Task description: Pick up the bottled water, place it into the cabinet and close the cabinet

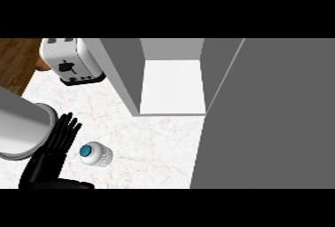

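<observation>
While a grey cylinder fills the frame's left edge, the black left hand (53,148) stands with fingers straight, holding nothing, just left of the clear ribbed bottled water with blue cap (95,154). Bare white marble counter (157,142) stretches right to the open grey cabinet (171,84); its door (274,119) fills the right side.

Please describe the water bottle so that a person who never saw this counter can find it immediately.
Start at the open grey cabinet at the back of the pale marble counter, then move toward the front left. The bottled water stands there, just right of the left hand with its straight fingers. Its blue cap sets it apart from the toaster.
</observation>
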